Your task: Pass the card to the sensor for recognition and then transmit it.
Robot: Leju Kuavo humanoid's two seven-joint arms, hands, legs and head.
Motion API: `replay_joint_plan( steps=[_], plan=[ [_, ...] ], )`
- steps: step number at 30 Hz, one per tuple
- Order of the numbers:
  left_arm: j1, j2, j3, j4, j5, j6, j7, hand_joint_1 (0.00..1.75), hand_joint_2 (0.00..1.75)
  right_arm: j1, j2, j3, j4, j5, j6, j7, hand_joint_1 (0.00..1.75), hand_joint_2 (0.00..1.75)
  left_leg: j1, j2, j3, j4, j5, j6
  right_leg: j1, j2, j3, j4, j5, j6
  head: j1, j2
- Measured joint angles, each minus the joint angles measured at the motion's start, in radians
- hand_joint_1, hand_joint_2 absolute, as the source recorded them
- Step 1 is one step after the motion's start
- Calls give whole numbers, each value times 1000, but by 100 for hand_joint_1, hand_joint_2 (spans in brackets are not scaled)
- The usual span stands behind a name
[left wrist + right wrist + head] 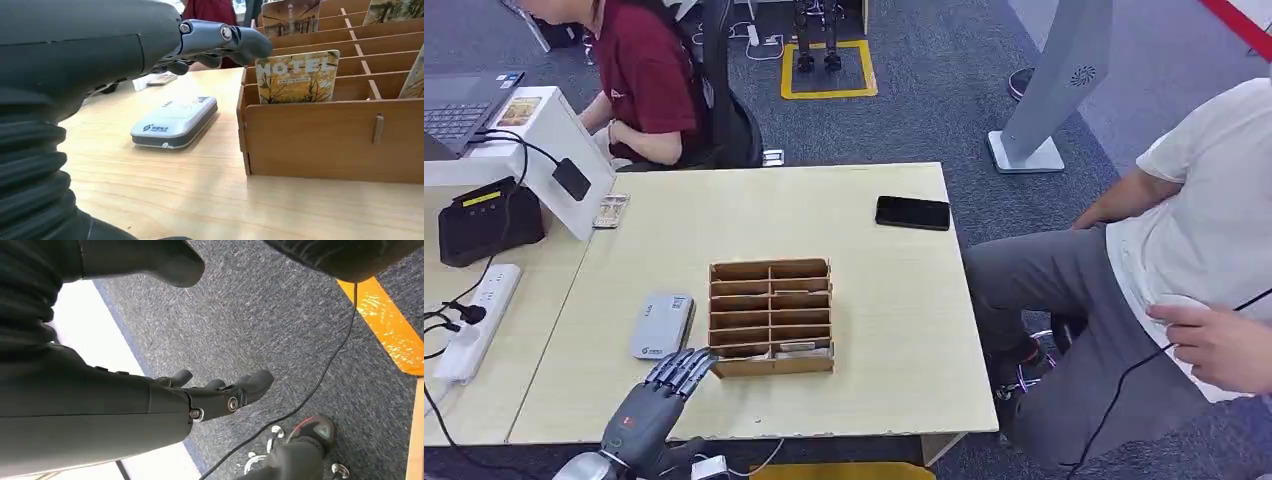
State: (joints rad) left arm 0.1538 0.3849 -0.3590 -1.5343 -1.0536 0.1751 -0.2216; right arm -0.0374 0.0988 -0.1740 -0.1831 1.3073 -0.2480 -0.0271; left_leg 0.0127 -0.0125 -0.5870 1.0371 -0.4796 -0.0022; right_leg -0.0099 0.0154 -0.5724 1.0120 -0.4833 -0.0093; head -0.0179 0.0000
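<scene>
Left hand [656, 400] hovers low over the table [894, 330], fingers [220, 37] stretched out and apart, holding nothing — fingertips just short of the wooden card rack [771, 317]. A card [297, 76] marked "MOTEL" stands upright in the rack's nearest row, just ahead of the fingertips. Grey sensor [662, 325] lies flat just beside the hand. Right hand [220, 395] hangs over carpet — loosely spread, empty.
</scene>
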Motion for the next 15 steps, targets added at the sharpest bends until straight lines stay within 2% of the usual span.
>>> replay_joint_plan(
  steps=[11, 15],
  plan=[
    [0, 3, -3, 0, -1, 1, 2, 0, 175, 0, 0, 0, 0, 5, 0, 0, 0, 175, 0, 0, 0, 0, 0, 0, 0, 0, 0, 0, 0, 0, 0, 0],
    [-20, -11, -14, 0, -32, 24, 5, 0, 175, -1, 0, 0, 0, 20, 5, 3, 0, 175, 0, -1, 0, 0, 0, 0, 0, 0, 0, 0, 0, 0, 0, 0]
  ],
)
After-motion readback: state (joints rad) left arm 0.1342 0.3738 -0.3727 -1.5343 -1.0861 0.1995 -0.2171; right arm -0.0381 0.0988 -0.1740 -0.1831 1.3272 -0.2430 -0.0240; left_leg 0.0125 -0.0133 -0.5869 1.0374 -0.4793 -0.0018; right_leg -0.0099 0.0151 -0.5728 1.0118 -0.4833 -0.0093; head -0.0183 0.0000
